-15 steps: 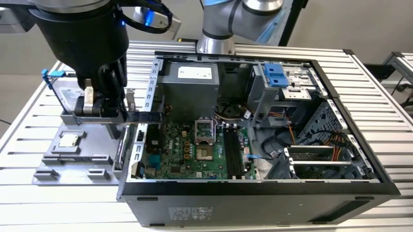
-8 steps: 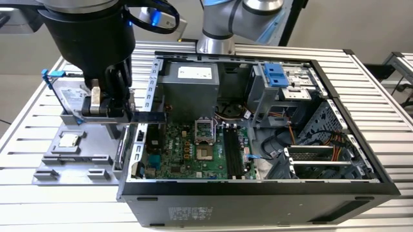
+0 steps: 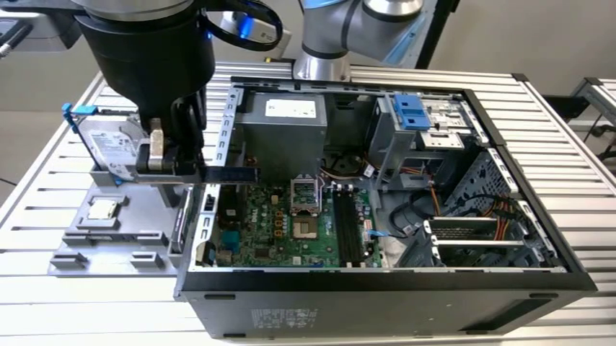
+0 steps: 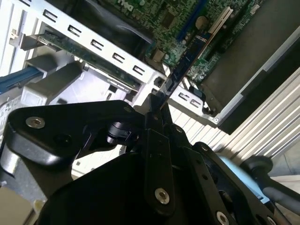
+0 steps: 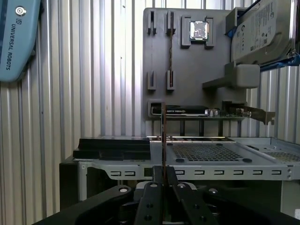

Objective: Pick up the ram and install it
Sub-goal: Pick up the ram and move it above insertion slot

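Exterior view: ram [image 3: 234,174] in gripper [image 3: 195,171] (above case [image 3: 385,303] wall)

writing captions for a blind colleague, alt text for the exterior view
The gripper holds the ram over the wall of the open computer case on the exterior view's left. Outside it, a grey holder carries a hard drive and a processor.

The ram [image 4: 187,58] is dark, near black, with a bluish cast in the second wrist view. The gripper [image 4: 157,101] is black. The motherboard [image 3: 279,231] is green, speckled with black and silver parts. The hard drive [image 3: 108,148] is silver in a blue frame. The tray [image 3: 97,249] is plain grey and the processor [image 3: 102,209] silver. The table [image 3: 48,288] is pale metal, ribbed in parallel slats. The case [image 3: 385,306] is black outside.
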You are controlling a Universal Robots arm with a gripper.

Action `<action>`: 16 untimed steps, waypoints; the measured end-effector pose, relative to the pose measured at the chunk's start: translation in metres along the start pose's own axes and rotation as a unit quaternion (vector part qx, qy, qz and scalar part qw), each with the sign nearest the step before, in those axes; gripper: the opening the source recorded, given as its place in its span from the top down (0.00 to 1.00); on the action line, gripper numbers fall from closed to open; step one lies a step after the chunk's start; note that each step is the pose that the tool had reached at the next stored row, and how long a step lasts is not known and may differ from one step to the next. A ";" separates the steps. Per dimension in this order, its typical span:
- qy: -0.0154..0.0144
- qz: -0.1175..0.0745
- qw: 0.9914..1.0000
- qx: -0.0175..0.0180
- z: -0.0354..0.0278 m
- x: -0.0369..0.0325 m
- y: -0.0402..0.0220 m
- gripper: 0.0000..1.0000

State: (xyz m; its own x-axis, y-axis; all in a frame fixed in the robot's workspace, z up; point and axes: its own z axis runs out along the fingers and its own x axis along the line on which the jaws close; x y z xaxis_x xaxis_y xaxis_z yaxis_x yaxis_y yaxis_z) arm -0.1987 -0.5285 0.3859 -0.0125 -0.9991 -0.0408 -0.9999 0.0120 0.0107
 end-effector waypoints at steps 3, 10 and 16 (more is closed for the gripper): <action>0.000 0.000 1.000 0.000 -0.0001 0.0000 -0.0028 1.00; 0.000 0.000 1.000 0.000 -0.0001 -0.0001 -0.0092 1.00; 0.000 0.000 1.000 0.000 -0.0002 -0.0002 -0.0150 1.00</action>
State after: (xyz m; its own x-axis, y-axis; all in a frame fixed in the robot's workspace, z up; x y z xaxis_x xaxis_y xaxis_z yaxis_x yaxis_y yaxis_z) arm -0.1837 -0.5285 0.3859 -0.0125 -0.9991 -0.0408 -0.9999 0.0120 0.0107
